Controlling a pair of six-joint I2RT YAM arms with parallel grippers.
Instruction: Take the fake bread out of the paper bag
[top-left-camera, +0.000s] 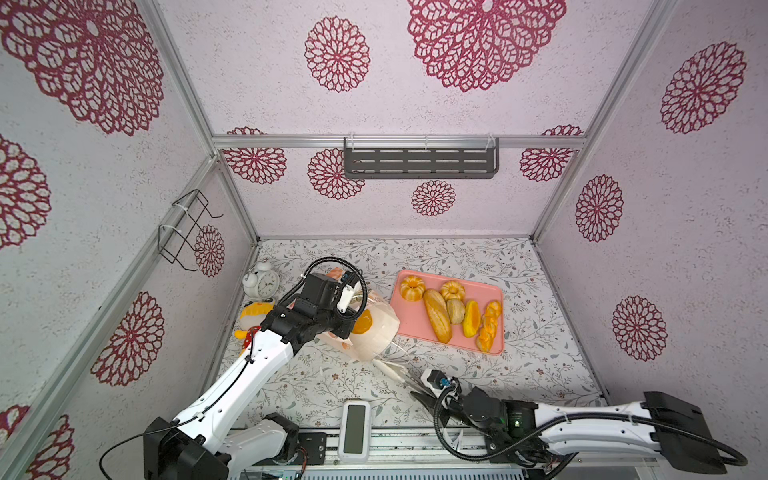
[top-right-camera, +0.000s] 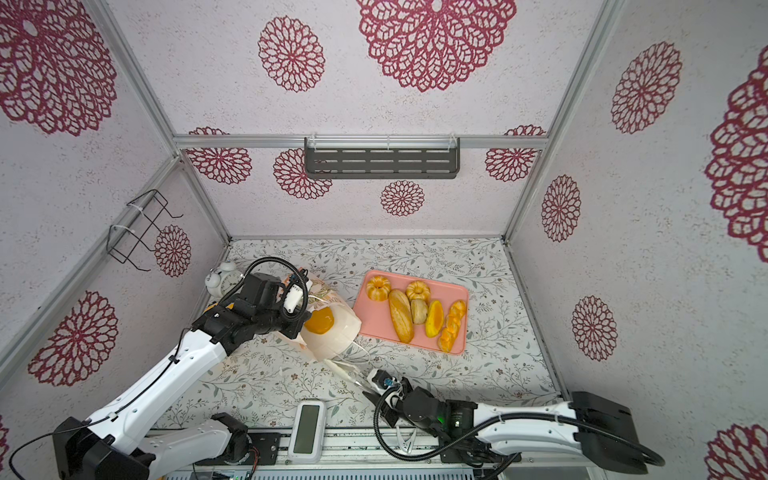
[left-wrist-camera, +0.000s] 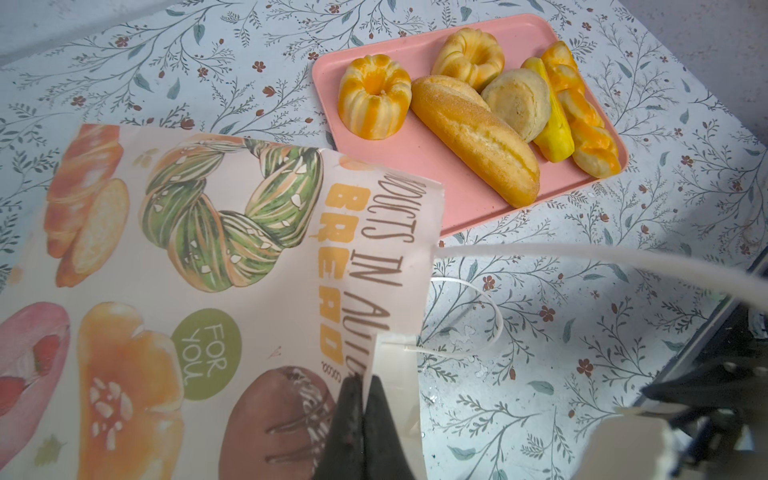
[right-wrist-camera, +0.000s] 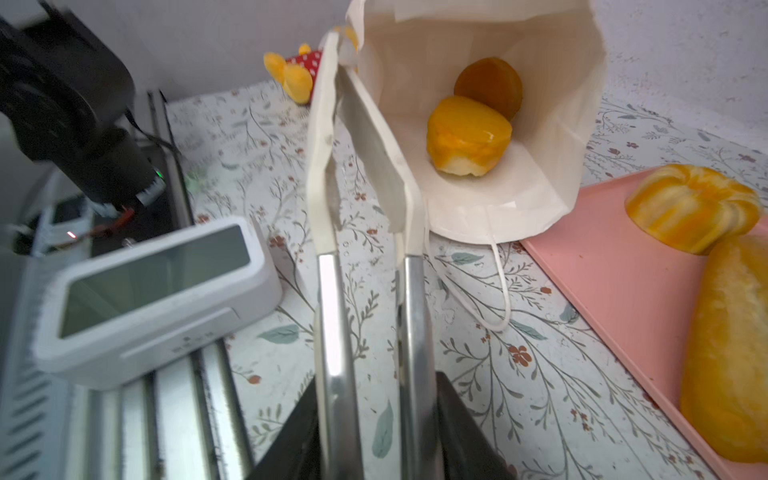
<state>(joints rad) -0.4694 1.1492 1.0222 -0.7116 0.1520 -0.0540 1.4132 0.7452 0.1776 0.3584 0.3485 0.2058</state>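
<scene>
Booth of pale panels stamped with crimson lace rosettes. Its floor is a table under a floral-sprig cloth (top-left-camera: 540, 374).

Largest item is a cream-white paper bag printed with bakery pictures (top-left-camera: 376, 332). It lies on its side, mouth turned toward the front edge and the right arm. Just beside it, perhaps touching, is a flat pink rectangular tray (top-left-camera: 413, 320) carrying six glossy toy breads. These are a long golden baguette (top-left-camera: 437, 316), two fluted ring buns, a round bun and two yellow-orange rolls.

Left gripper (left-wrist-camera: 361, 399): fingers together, pinched on the bag's paper rim, propping the mouth. Right gripper (right-wrist-camera: 374, 409): clamped on a pair of steel tongs with white tips (right-wrist-camera: 328, 311). The tong blades converge almost to a touch at the tips, with nothing between them. They sit outside the bag, just beside its mouth.

Two pieces lie inside the bag: a glossy yellow-orange bun (right-wrist-camera: 469, 139) and, deeper and touching it, a darker brown round bun (right-wrist-camera: 488, 87).

Judgement: early in the job, with most of the bread still on the tray. The step in hand is going back to the tray for another bread. The next move calls for spreading the tongs and lowering them over a bread on the tray. They then straddle the bread and squeeze.
</scene>
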